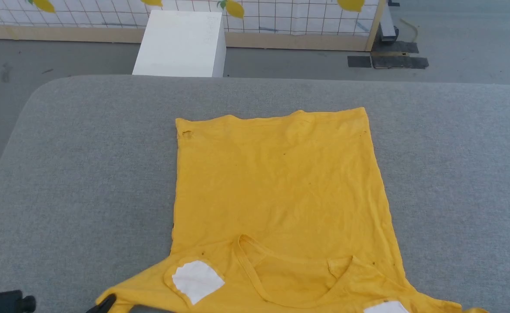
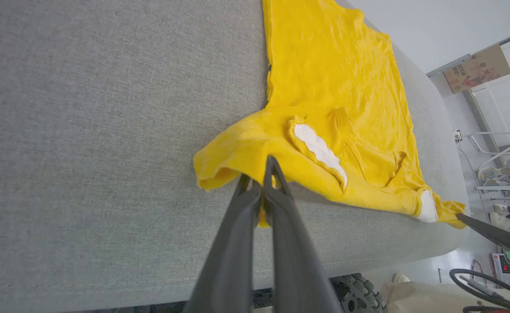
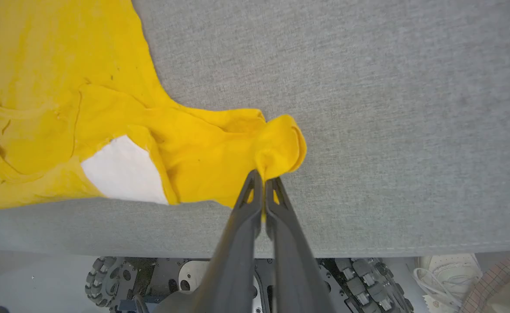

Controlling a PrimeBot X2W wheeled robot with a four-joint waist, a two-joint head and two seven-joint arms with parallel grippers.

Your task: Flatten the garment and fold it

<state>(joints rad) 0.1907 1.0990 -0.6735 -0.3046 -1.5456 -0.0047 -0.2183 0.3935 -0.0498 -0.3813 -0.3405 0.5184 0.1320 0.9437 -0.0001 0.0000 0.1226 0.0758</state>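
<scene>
— Grey fabric-covered table (image 1: 85,174) in front of me, rounded at its far left corner. Beyond it on the floor I see a white box (image 1: 181,43), and behind that a gridded partition (image 1: 281,17) with lemon shapes on it.

— Where is the shirt?

— I have the yellow T-shirt (image 1: 281,182) spread near the middle of the table, body flat with light creases. Its hem (image 1: 276,116) is at the far end and the neckline (image 1: 289,278) is toward me, so both sleeves lie by the near edge. I can see a white patch (image 1: 196,280) by the left shoulder and another at the right one. I also see a small hole (image 1: 187,134) at the far left corner, by the hem.

— And your grippers?

— My left gripper (image 2: 259,171) has its fingers pressed together on the lower edge of the left sleeve (image 2: 233,161). On the left wrist camera I see yellow cloth caught between them. That sleeve stretches out sideways with its cuff gaping. My right gripper (image 3: 263,182) is likewise closed, pinching the right sleeve (image 3: 220,143). There the cloth bunches into a rounded fold just above the tips, and a sliver of yellow shows between the fingers.

— Anything below the table?

— On the right wrist camera, past the near edge, I see my base's wheels (image 3: 107,278) and a white shoe (image 3: 450,269) on the floor.
</scene>
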